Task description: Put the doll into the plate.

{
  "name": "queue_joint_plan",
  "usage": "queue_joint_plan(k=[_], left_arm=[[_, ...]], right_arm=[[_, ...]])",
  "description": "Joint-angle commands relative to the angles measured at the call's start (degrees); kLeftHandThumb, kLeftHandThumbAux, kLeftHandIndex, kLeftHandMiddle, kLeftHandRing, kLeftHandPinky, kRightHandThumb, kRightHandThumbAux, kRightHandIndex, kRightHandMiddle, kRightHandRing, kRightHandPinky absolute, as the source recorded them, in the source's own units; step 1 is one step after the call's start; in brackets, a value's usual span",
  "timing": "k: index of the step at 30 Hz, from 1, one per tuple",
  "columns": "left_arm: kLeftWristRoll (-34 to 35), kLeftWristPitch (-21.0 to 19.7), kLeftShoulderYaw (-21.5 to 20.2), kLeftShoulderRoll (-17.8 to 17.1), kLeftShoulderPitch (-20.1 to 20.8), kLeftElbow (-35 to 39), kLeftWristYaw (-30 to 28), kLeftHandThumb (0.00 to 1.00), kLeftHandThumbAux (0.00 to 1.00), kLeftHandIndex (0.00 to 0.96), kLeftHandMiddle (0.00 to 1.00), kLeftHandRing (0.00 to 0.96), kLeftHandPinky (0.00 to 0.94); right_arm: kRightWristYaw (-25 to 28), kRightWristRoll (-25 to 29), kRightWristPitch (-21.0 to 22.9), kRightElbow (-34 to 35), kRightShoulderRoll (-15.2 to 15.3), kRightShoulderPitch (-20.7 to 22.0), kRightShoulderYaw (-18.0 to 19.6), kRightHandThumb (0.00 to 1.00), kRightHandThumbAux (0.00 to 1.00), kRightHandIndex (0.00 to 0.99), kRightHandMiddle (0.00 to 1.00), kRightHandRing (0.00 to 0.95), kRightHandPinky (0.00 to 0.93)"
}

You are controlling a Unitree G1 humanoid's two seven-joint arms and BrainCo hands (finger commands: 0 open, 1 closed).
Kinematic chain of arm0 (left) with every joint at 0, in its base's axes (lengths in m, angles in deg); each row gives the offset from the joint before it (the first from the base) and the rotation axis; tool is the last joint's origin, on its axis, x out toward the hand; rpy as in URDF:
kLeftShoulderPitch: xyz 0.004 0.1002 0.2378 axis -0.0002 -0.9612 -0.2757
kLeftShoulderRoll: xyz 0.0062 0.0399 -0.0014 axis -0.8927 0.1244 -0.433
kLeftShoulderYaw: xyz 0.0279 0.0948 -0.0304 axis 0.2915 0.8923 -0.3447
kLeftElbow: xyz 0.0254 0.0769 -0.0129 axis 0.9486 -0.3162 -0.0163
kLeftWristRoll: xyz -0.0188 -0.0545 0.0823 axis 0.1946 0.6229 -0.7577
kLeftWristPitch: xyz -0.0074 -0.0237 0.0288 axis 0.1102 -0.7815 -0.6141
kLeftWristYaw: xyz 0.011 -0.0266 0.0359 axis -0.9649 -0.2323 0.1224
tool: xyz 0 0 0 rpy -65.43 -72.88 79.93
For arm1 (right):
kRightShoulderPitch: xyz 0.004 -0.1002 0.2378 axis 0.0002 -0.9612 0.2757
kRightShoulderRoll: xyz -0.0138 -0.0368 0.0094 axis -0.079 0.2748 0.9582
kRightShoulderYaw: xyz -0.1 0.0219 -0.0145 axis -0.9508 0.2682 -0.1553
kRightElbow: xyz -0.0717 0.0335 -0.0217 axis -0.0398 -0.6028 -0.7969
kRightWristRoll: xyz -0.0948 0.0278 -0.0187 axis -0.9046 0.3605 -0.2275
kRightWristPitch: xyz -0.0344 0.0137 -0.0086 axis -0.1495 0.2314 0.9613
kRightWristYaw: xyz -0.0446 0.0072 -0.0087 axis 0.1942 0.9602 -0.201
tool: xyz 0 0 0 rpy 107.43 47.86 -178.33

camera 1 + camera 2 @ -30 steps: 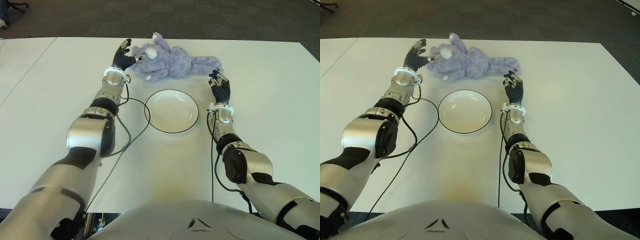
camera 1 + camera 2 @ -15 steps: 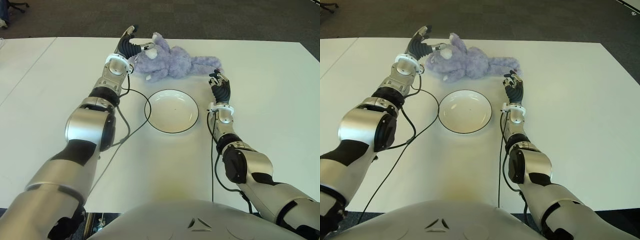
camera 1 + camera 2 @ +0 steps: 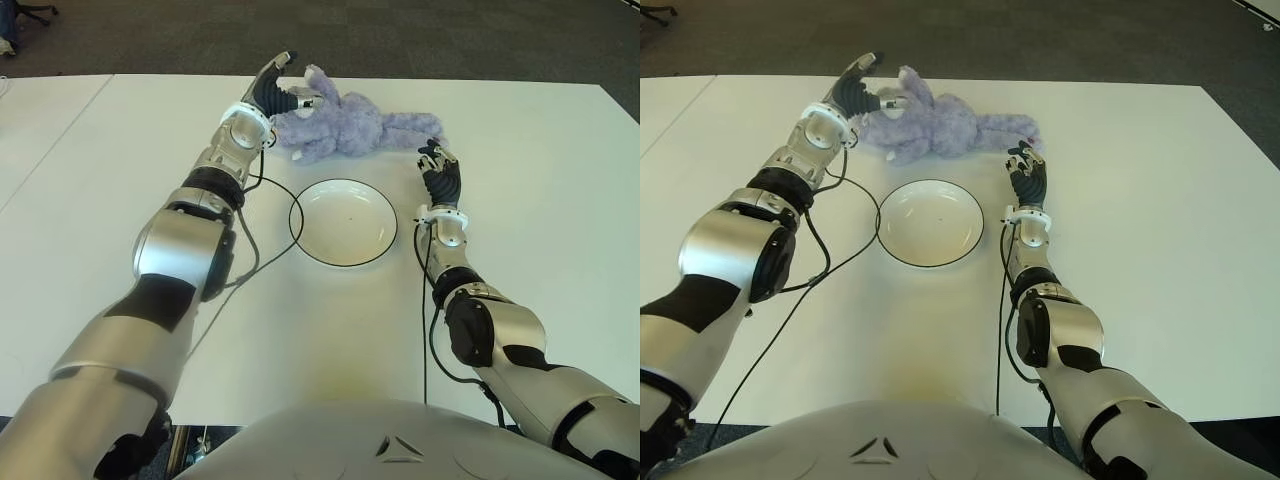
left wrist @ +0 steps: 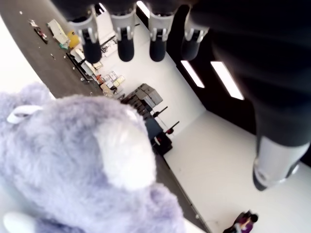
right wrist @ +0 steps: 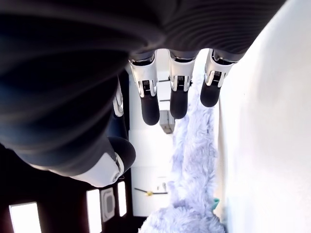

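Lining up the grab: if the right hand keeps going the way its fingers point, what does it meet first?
Most likely the purple plush doll's leg, which lies just beyond the right hand's open fingertips. The exact gap is unclear.

The left hand (image 3: 281,88) reaches far forward with fingers spread, while the right hand (image 3: 439,172) shows extended, fingers relaxed.

A white table (image 3: 120,180) fills the foreground, with dark grey carpet (image 3: 420,40) beyond its far edge.
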Motion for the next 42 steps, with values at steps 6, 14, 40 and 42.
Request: queue_joint_plan(k=[6,14,40,42], left_arm=[[-18.47,0.13,18.37,0.94,0.66,-3.44,7.89,0.026,0.641,0.007,0.0,0.0,0.0],[-30.84,-3.8,31.42,-0.1,-2.13,-4.8,13.96,0.02,0.617,0.035,0.0,0.0,0.0],[-47.14,-13.25,53.02,-3.14,-5.24,-6.54,9.96,0.0,0.594,0.077,0.031,0.0,0.0],[-46.86,-13.28,53.05,-3.18,-5.29,-6.54,9.54,0.0,0.601,0.073,0.033,0.0,0.0]], right_arm=[[0.21,2.19,16.92,-6.15,-3.63,-8.74,1.15,0.687,0.743,0.396,0.16,0.109,0.083],[0.37,2.32,17.71,-6.2,-3.51,-8.7,1.23,0.685,0.743,0.396,0.141,0.085,0.056],[0.98,2.8,16.62,-6.07,-4.05,-8.95,2.05,0.686,0.743,0.396,0.15,0.096,0.068],[0.97,2.75,16.55,-6.06,-4.07,-8.96,2.1,0.687,0.743,0.396,0.152,0.097,0.066]])
